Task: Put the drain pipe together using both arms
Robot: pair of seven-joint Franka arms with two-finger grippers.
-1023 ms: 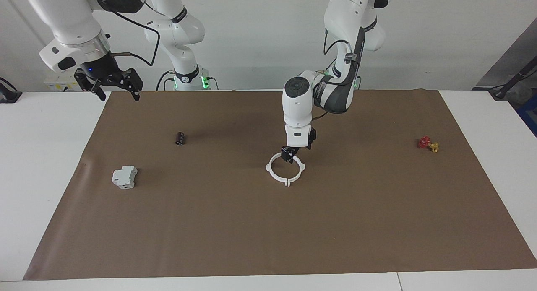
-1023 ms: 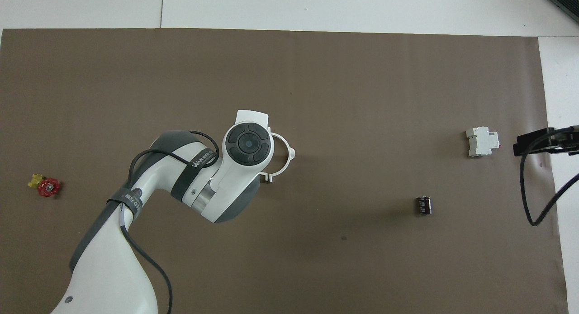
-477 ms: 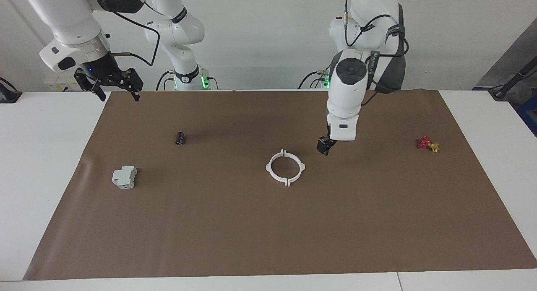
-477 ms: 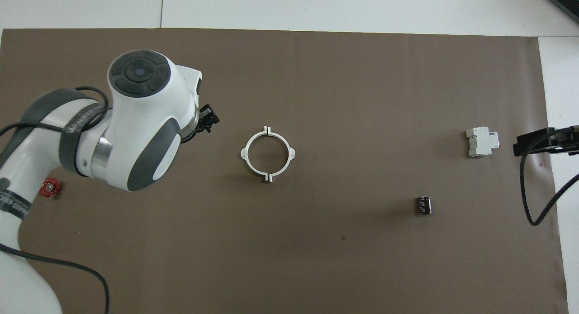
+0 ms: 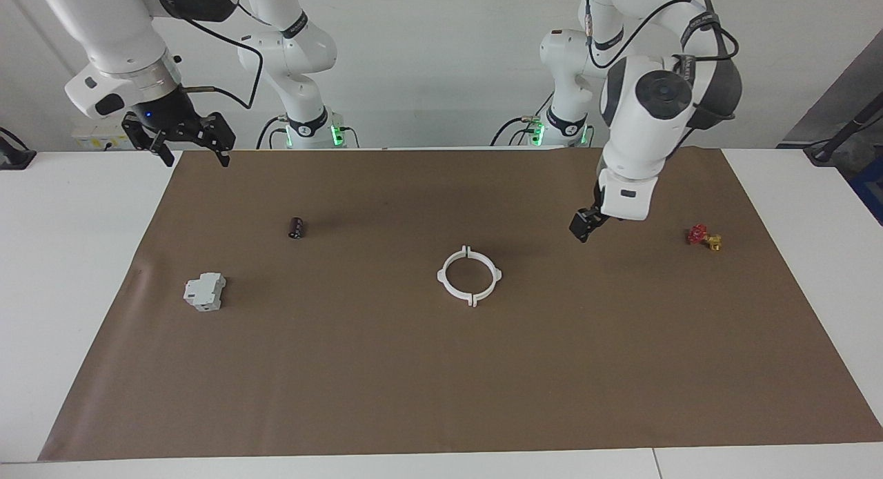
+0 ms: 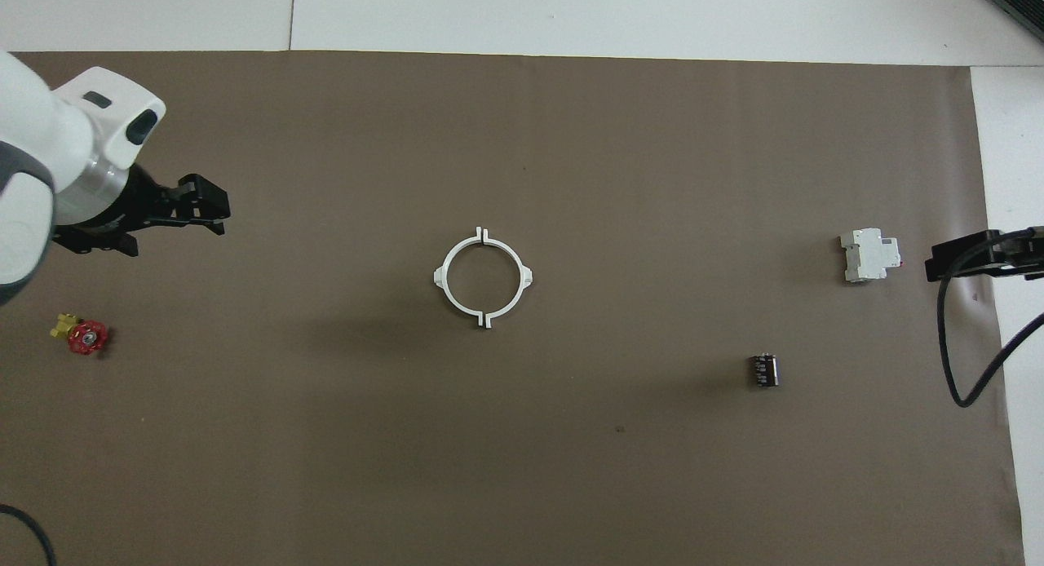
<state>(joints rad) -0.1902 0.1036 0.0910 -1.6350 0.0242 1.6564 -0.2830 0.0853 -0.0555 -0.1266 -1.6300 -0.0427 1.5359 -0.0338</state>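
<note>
The drain pipe (image 5: 469,275) is seen lying flat on the brown mat (image 5: 441,396), about in the middle of the tabltop cover, as one closed white ring made of two half-rings whose end tabs meet. Nothing is touching it.

The left end effector (image 5: 583,226) is held in the air over the mat, beside the drain pipe toward the left arm's end of the tabletop, between the drain pipe and the small red-and-yellow valve (image 5: 703,237). In the overhead view its black fingers (image 6: 196,211) are seen spread apart, and nothing is carried between them.

The right end effector (image 5: 190,144) is kept raised over the middle of the mat's edge at the right arm's end, well apart from the drain pipe. It is released and empty, and this arm is waiting.

A small dark cylinder (image 5: 296,228) is found on the mat nearer to the robots than the drain pipe, toward the right arm's end. A grey-white boxy block (image 5: 205,291) is placed still more toward that end, about as near to the robots as the drain pipe. The white tabletop (image 5: 69,292) is visible around the mat.
</note>
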